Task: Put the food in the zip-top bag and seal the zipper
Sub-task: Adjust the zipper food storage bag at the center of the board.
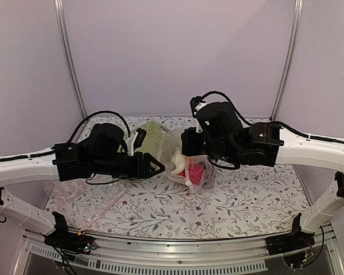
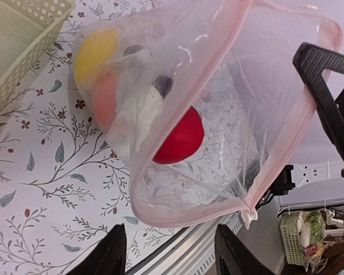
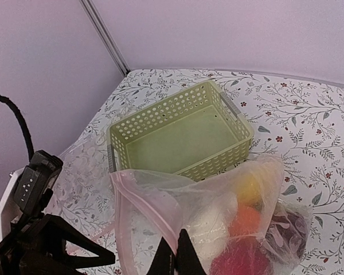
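The zip-top bag [image 2: 218, 86] hangs with its mouth open, its pink zipper [image 2: 178, 215] forming a loop and the white slider [image 2: 249, 216] at one corner. Inside are a red ball [image 2: 180, 137], yellow [image 2: 94, 51], orange [image 2: 106, 100], white [image 2: 143, 114] and dark maroon [image 2: 163, 86] food. No green piece shows. My right gripper [image 3: 176, 260] is shut on the bag's pink edge [image 3: 155, 200] and holds it up. My left gripper [image 2: 172, 255] is open just short of the bag's mouth, not touching it. In the top view the bag [image 1: 192, 169] hangs between both grippers.
The light green lattice basket [image 3: 183, 134] stands empty behind the bag. A second sheet of clear plastic with a pink strip [image 1: 97, 209] lies flat at the table's front left. The table's metal front rail [image 2: 189, 243] runs well in front of the left fingers.
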